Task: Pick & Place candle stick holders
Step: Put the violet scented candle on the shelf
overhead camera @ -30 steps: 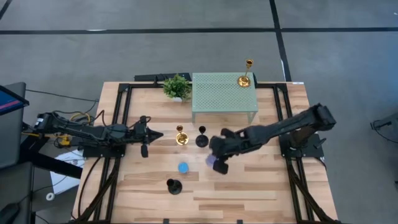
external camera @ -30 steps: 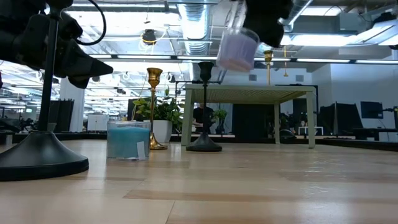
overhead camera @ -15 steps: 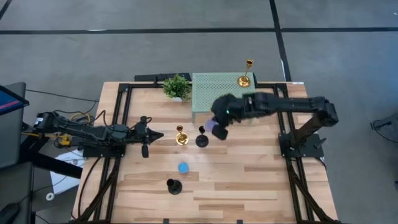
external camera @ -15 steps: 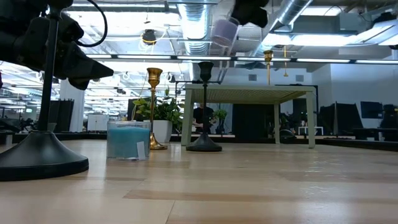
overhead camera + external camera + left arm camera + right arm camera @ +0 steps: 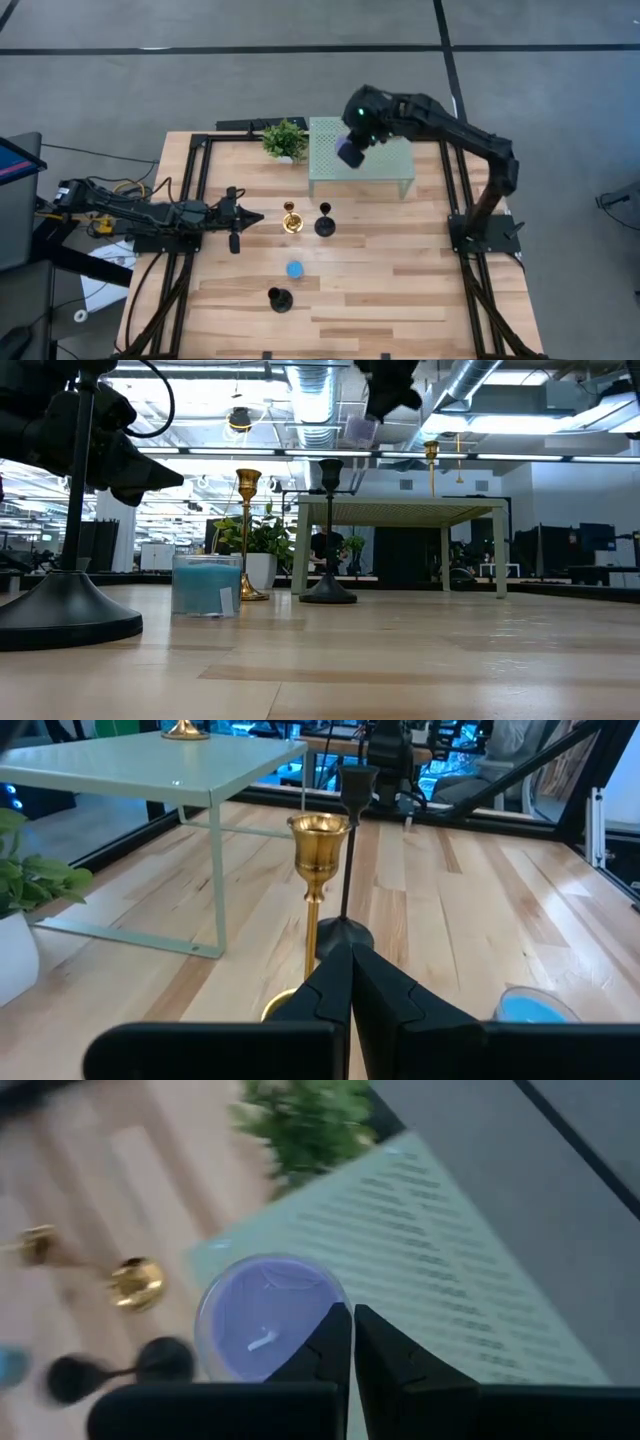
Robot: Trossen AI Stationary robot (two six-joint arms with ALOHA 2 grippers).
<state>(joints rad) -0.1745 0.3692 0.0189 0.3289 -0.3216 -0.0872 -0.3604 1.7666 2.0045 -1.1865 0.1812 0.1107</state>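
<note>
Overhead, the right gripper (image 5: 352, 143) grips the purple holder (image 5: 349, 151) in its fingers above the green stand's (image 5: 380, 160) left half. Meanwhile the left gripper (image 5: 236, 217), fingers closed on nothing, waits near the worktop's (image 5: 400, 290) left edge.

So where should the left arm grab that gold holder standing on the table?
Grip the gold holder on its thin stem, between cup and round base. It stands upright right ahead of the left gripper, which is shut, so open and come in level from that side. The black holder crowds the far side.
</note>
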